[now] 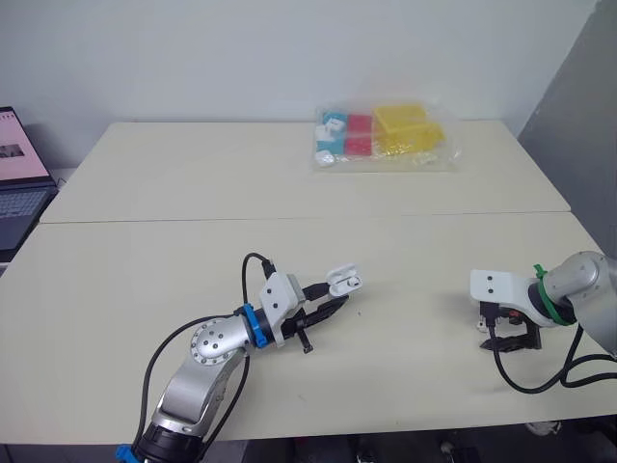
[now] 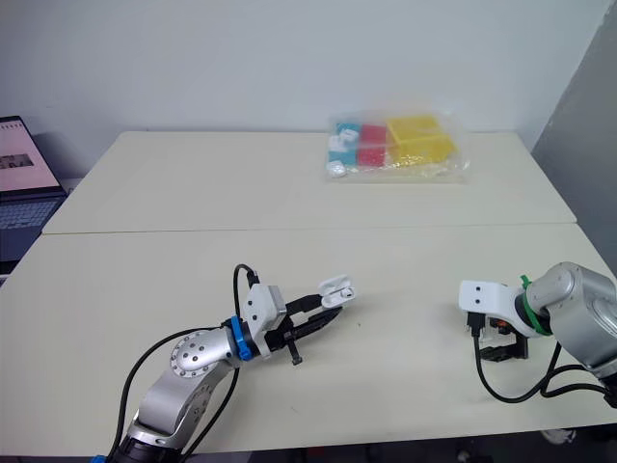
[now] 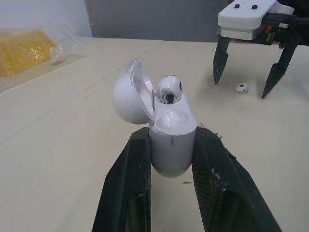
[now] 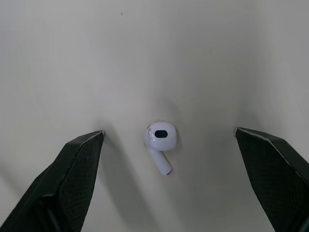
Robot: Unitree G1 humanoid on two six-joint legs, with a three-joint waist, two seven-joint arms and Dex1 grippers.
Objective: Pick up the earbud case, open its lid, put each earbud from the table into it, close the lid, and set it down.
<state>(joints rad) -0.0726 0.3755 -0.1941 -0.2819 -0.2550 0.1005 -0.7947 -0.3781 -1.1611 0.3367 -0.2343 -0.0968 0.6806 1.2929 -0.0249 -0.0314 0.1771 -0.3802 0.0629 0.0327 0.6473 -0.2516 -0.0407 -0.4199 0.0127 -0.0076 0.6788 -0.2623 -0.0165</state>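
My left gripper (image 1: 333,301) is shut on the white earbud case (image 3: 171,140), holding it above the table with its lid (image 3: 131,93) swung open. One white earbud (image 3: 169,89) sits in the case. A second white earbud (image 4: 160,140) lies on the table at the right. My right gripper (image 4: 169,179) hangs open just above it, one finger on each side, not touching it. The left wrist view also shows that earbud (image 3: 241,88) between the right gripper's fingertips (image 3: 220,63).
A clear bag of blue, red and yellow items (image 1: 381,137) lies at the far side of the cream table (image 1: 193,183). A laptop (image 1: 19,183) stands off the table's left edge. A seam runs across the table's middle.
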